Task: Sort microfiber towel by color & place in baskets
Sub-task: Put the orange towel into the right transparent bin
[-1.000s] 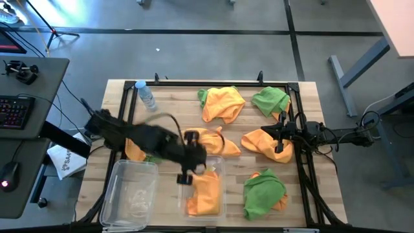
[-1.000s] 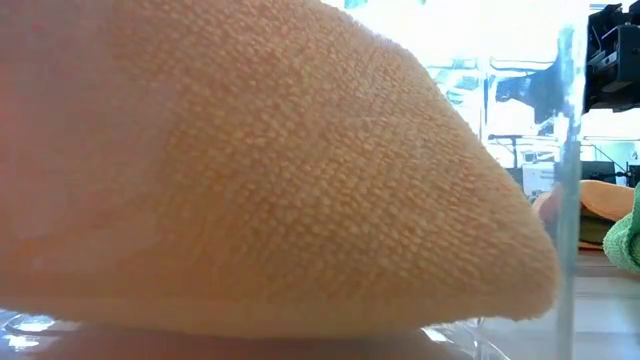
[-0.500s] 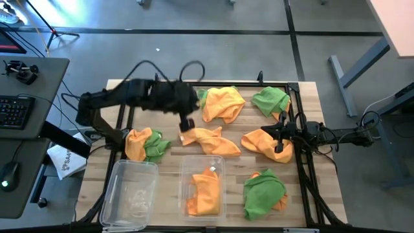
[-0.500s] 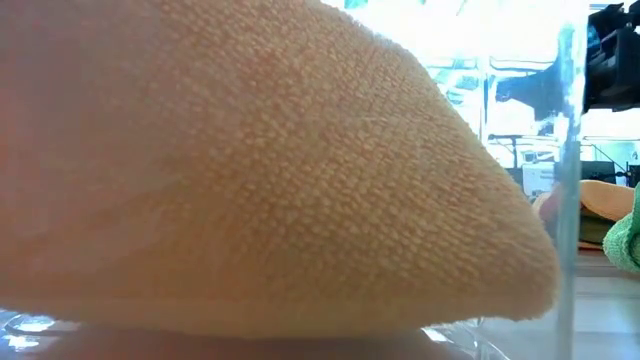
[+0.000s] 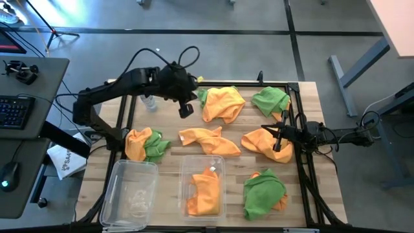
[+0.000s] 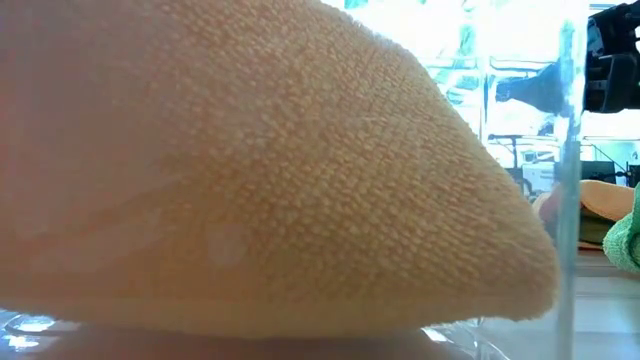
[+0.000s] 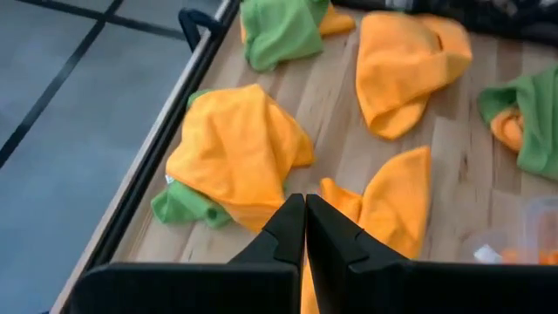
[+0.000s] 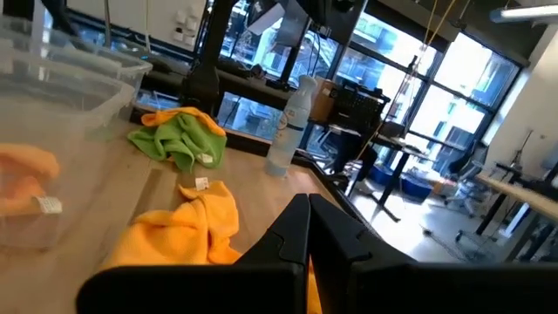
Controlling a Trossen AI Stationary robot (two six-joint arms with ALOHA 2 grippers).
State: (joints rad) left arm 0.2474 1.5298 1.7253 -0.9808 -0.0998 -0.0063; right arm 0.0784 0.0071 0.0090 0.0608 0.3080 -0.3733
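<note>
Left arm stretched across far side of table, left gripper (image 5: 185,109) raised above bare wood near orange towel over green one (image 5: 222,102) at far edge; fingers pressed together, holding nothing. Right arm low at right side, right gripper (image 5: 277,144) over orange towel (image 5: 262,144), fingers also together, empty. Water bottle (image 5: 148,99) under left arm. Middle basket (image 5: 217,165) holds orange towel (image 5: 204,193); left basket (image 5: 132,193) has no towel. Orange/green pair (image 5: 145,144) at left, green-on-orange pile (image 5: 264,193) near right, green towel (image 5: 270,100) at far right corner.

Left tool (image 5: 185,110) raised and closed; right tool (image 5: 277,147) closed, low.
</note>
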